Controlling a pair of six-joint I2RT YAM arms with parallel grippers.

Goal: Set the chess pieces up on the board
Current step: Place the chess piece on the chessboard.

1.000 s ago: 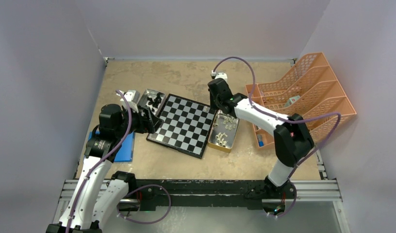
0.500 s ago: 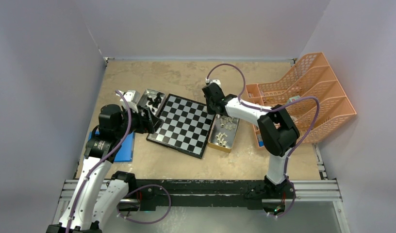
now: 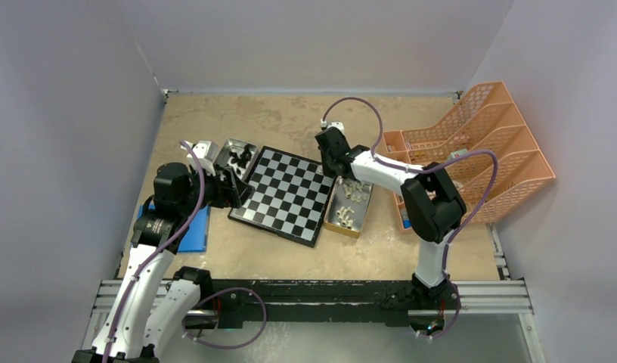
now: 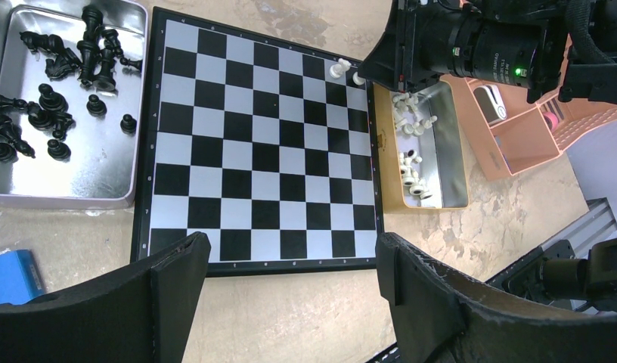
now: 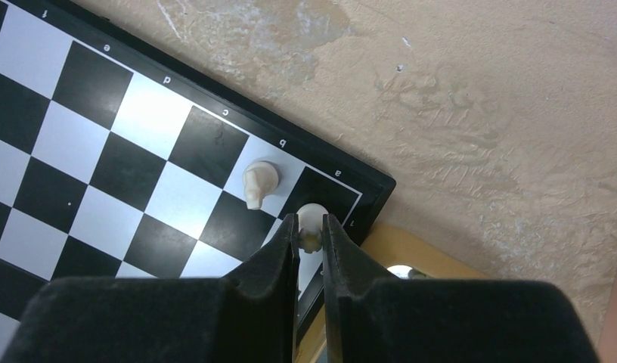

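White chess piece in tool

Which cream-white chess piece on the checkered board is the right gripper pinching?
The cream-white corner-square piece; the other cream-white piece stands free on the next square.

The board lies mid-way across the table, the left tray at its far left corner, the right tray along its right side, the rack at the table's right edge. One chess piece stands by the board's far right corner, a second piece beside it in the right gripper.

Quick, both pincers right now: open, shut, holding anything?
Left pincer: open, empty.
Right pincer: shut on a white chess piece at a corner of the board.
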